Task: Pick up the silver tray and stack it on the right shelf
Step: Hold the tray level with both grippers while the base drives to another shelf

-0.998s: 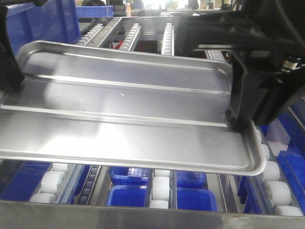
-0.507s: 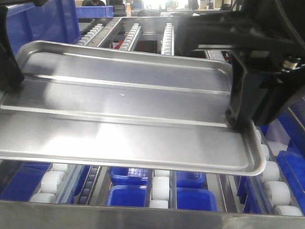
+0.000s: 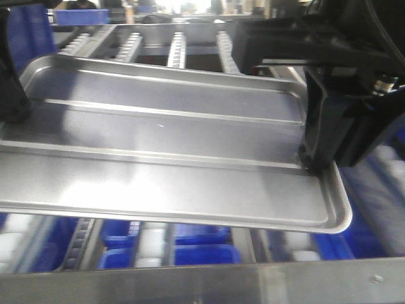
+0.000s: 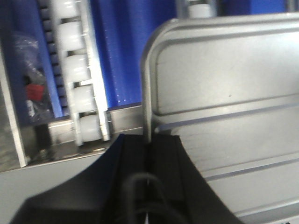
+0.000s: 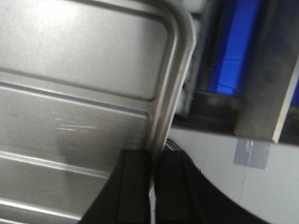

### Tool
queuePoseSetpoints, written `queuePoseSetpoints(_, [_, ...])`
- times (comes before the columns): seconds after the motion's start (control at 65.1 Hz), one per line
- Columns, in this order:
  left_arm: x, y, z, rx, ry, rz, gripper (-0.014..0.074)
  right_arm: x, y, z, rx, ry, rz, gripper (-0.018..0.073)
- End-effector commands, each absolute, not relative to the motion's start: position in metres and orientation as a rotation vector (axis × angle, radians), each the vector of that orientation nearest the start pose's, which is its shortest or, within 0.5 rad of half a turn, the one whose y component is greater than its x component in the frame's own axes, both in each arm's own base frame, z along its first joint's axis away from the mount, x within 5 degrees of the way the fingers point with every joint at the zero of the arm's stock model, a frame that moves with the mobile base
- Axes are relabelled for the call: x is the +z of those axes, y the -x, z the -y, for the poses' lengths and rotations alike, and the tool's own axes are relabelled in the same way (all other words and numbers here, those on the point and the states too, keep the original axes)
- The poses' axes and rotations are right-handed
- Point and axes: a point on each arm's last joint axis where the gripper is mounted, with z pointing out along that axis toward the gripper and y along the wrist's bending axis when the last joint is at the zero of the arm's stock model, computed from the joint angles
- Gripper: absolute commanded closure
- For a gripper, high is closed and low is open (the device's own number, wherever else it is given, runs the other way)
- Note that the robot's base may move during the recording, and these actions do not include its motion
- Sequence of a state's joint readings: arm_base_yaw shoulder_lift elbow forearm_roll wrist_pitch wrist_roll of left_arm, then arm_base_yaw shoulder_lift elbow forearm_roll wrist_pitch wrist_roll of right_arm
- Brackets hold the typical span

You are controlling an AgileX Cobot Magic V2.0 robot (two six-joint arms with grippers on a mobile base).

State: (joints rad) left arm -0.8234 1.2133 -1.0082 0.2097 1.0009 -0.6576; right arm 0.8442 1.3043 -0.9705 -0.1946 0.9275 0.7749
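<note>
Both grippers hold the silver tray (image 3: pixel 164 152) level above the roller lanes. My left gripper (image 3: pixel 9 107) is shut on its left short rim and my right gripper (image 3: pixel 313 161) is shut on its right short rim. In the left wrist view the black fingers (image 4: pixel 135 154) pinch the silver tray's (image 4: pixel 224 93) rim near a rounded corner. In the right wrist view the right gripper (image 5: pixel 153 156) clamps the silver tray's (image 5: pixel 79 70) rim the same way. The rack's broad steel front bar (image 3: pixel 253 285), bearing a small screw, runs along the bottom, with white rollers (image 3: pixel 152 244) behind it under the tray.
Blue bins (image 3: pixel 202 253) sit below the rollers. More roller lanes (image 3: pixel 177 47) stretch away behind the tray, with a blue crate (image 3: pixel 31 31) at the far left. A roller lane (image 4: pixel 77 70) runs left of the tray. A taped white surface (image 5: pixel 252 154) lies by the right gripper.
The tray stays gripped at the same place in view while the background has shifted and blurred. The blue crate slid left, more roller lanes show, and the front bar now rises at the right.
</note>
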Motion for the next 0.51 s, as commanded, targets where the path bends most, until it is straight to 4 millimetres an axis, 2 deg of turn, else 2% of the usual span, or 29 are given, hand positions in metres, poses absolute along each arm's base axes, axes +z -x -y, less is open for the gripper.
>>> queuePoseSetpoints(0.0, [0.3266,-0.1660,0.1593,-0.256,-0.359,-2.580,0.0690,0.3008,-0.1759,-0.1748,0.275,0.262,-2.620,0.0503])
queuePoseSetpoints(0.491, [0.3266,-0.1660,0.1593,-0.256,-0.359,-2.580,0.0689,0.3008,-0.1759,-0.1748,0.275,0.262,-2.620,0.0503])
